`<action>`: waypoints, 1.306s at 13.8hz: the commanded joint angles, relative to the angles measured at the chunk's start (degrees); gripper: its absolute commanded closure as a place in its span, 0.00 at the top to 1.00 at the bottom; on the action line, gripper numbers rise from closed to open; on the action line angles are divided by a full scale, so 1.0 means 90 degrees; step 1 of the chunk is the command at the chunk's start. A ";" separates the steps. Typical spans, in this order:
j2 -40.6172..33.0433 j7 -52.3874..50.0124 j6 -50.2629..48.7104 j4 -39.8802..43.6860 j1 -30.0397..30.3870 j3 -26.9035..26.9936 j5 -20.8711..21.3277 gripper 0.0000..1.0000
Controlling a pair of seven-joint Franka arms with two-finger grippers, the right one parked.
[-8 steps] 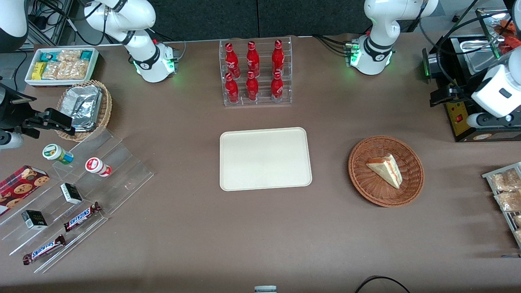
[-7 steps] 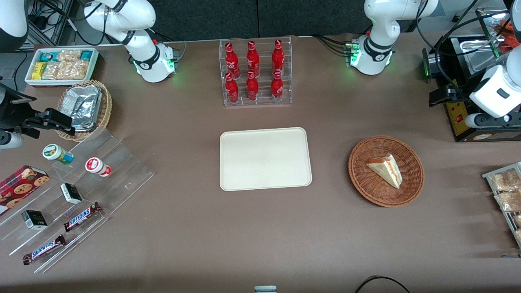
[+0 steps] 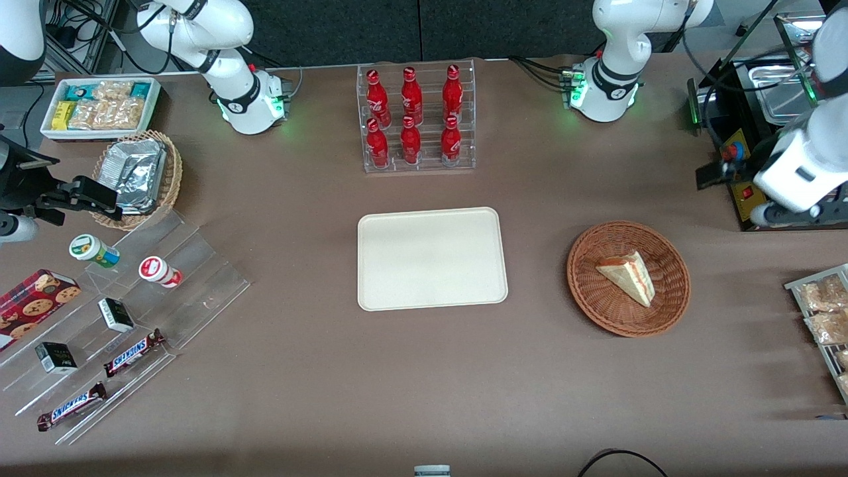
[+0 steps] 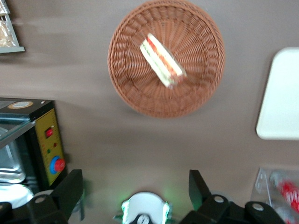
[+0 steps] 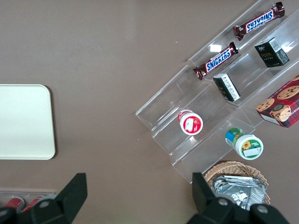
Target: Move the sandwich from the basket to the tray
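Observation:
The sandwich [image 3: 627,276] is a pale wedge with red and orange filling, lying in the reddish-brown woven basket [image 3: 596,311]. The cream tray [image 3: 430,258] lies flat beside the basket, toward the parked arm's end, with nothing on it. My left gripper [image 3: 710,175] hangs in the air, farther from the front camera than the basket and toward the working arm's end, in front of a black appliance. In the left wrist view its fingers [image 4: 70,186] stand wide apart and hold nothing; the sandwich [image 4: 161,59], the basket [image 4: 135,100] and a tray corner [image 4: 280,102] show there too.
A black appliance with a yellow panel [image 3: 748,199] stands close to the gripper. A wire rack of snack packs [image 3: 821,311] sits at the working arm's end. A clear rack of red bottles [image 3: 415,119] stands farther back than the tray. Acrylic steps with snacks [image 3: 132,311] lie toward the parked arm's end.
My left gripper has come a little nearer to the front camera and toward the basket. Sandwich, basket and tray have not moved.

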 commanded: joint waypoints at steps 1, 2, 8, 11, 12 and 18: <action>-0.0014 -0.1200 0.1019 -0.0906 0.0050 -0.0093 0.0067 1.00; -0.0004 -0.1748 0.1488 -0.1228 0.0011 -0.0103 0.0067 1.00; 0.0016 -0.4279 0.3988 -0.2918 -0.0087 -0.0123 0.0038 1.00; -0.0043 -0.4722 0.5142 -0.3730 -0.0087 -0.0123 0.0038 1.00; 0.0015 -0.4751 0.5251 -0.3809 -0.0116 -0.0123 0.0038 1.00; 0.0298 -0.5053 0.6295 -0.4366 -0.0156 -0.0123 0.0028 1.00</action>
